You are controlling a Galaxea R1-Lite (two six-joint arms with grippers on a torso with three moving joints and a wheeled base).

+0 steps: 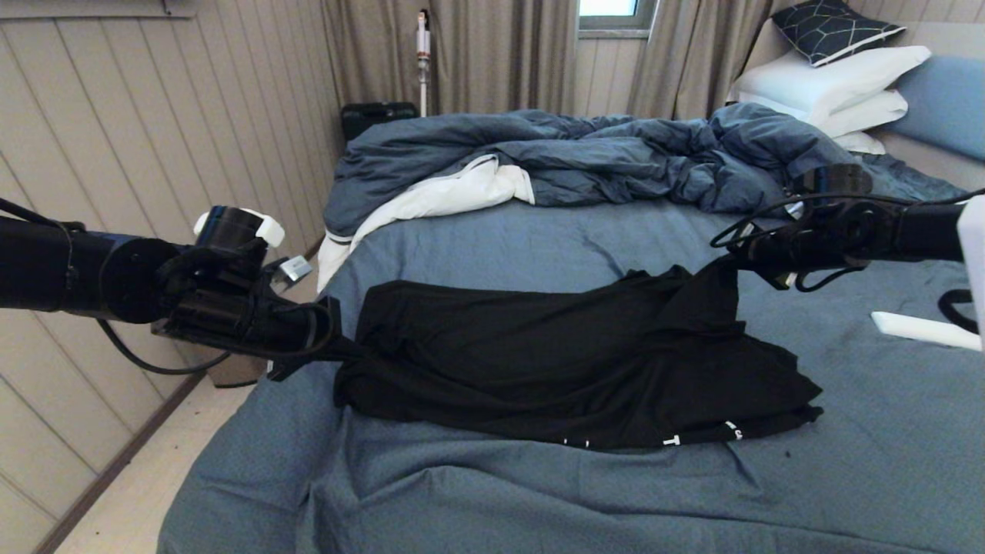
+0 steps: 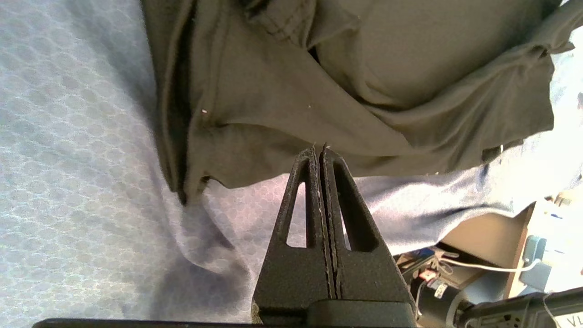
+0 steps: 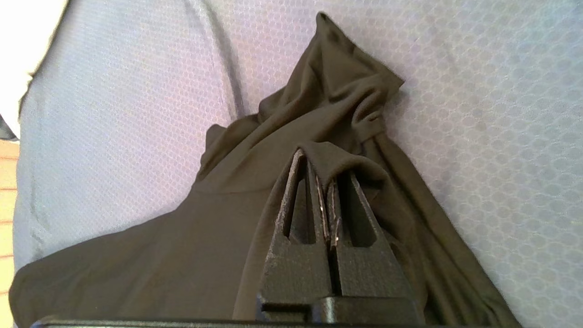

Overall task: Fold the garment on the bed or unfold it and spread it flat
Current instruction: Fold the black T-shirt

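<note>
The garment (image 1: pixel 554 362), a black T-shirt, lies bunched across the middle of the bed (image 1: pixel 539 492), between my two grippers. White letters (image 1: pixel 669 441) peek out along its near hem. My left gripper (image 1: pixel 342 350) is at the shirt's left end, jaws pressed together with the bare tips over the fabric. The garment (image 2: pixel 387 68) spreads beyond those tips. My right gripper (image 1: pixel 727 261) holds the shirt's far right corner raised off the sheet. In the right wrist view the garment (image 3: pixel 182 241) drapes over the shut right gripper (image 3: pixel 321 175).
A rumpled dark blue duvet (image 1: pixel 585 154) with white lining fills the far half of the bed. White pillows (image 1: pixel 831 85) and a patterned cushion (image 1: pixel 835 27) are stacked at the far right. A white flat object (image 1: pixel 923 329) lies on the sheet at right. Floor (image 1: pixel 131 492) runs along the bed's left edge.
</note>
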